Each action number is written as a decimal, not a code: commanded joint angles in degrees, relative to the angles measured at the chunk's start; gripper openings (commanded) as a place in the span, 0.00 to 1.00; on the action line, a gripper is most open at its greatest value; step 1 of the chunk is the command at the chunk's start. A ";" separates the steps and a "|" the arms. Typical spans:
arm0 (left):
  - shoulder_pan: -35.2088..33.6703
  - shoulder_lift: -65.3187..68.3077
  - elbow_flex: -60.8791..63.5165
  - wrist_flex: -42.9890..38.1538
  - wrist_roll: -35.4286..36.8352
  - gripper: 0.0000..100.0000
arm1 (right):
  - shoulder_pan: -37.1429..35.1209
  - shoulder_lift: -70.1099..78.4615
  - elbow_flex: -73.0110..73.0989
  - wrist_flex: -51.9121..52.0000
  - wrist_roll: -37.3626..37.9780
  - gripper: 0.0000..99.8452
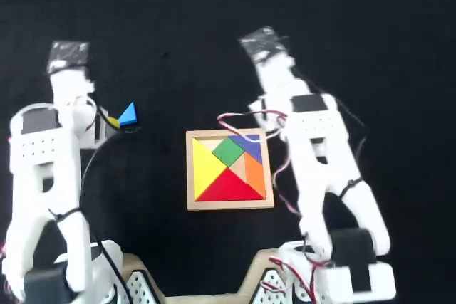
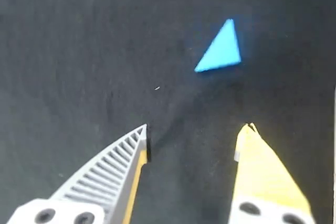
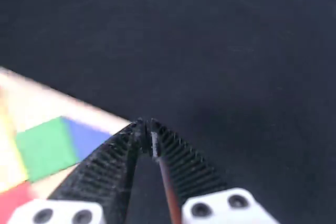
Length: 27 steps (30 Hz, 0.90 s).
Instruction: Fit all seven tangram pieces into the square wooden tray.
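My left gripper [image 2: 197, 129] hangs with its jaws spread and nothing between them, low over the black cloth of the table [image 1: 370, 69]. Just beyond its fingertips the blue triangle [image 2: 220, 51] lies flat on the cloth, toward the table's left edge and well apart from the square wooden tray [image 1: 191, 176], which sits mid-table, nearer the front edge. My right gripper [image 3: 146, 129] is clenched on nothing, its tips just beside a corner of the tray, close to the green square [image 3: 44, 148] already seated there. I judge the triangle to be a thin, stiff, very light piece with a smooth painted face. It won't bend or break, but it offers little height to catch and will probably skate on the cloth if only one finger touches it. I would straddle it, with one pad against the long edge and the other against the opposite corner or a short edge, come down until the tips brush the cloth, and squeeze gently. What looks like a pale gap [image 1: 202, 143] by the tray's far-left corner is where I expect it to go, though I can't be sure.
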 commanded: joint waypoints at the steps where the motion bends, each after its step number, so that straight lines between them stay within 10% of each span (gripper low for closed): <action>1: 4.88 5.71 -13.93 7.38 -11.25 0.27 | 5.19 4.44 -1.89 -5.63 -4.92 0.01; 27: 6.46 67.25 -69.67 23.12 -26.46 0.27 | 7.91 23.69 -14.37 -5.01 -10.64 0.01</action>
